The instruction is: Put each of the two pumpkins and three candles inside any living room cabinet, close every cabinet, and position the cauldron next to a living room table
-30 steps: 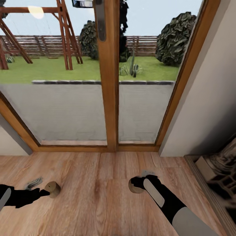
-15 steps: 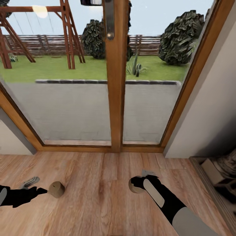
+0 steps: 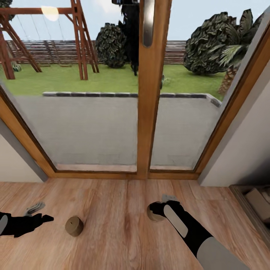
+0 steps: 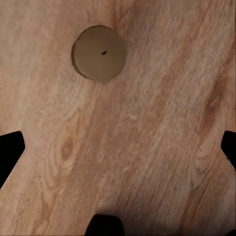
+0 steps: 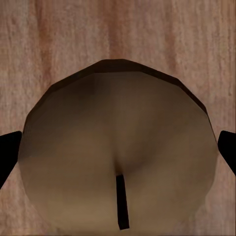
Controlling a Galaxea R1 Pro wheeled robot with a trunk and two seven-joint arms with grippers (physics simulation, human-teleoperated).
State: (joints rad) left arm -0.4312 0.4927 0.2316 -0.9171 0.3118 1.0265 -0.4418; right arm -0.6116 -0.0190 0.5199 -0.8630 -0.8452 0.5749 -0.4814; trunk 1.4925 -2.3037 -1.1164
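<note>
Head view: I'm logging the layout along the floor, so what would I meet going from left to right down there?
Black left gripper → loose grey-beige cylindrical candle on the wooden floor → second grey-beige candle at the black right gripper → pale boxes at the right edge.

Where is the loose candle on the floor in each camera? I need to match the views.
Head view: the loose candle lies on the floor at lower left, just beyond the open left tool.
Left wrist view: the same candle, seen end-on, ahead of the fingertips.
Right wrist view: this is a second candle, gripped by the right tool.
Shared landmark: the wood plank floor.
</note>
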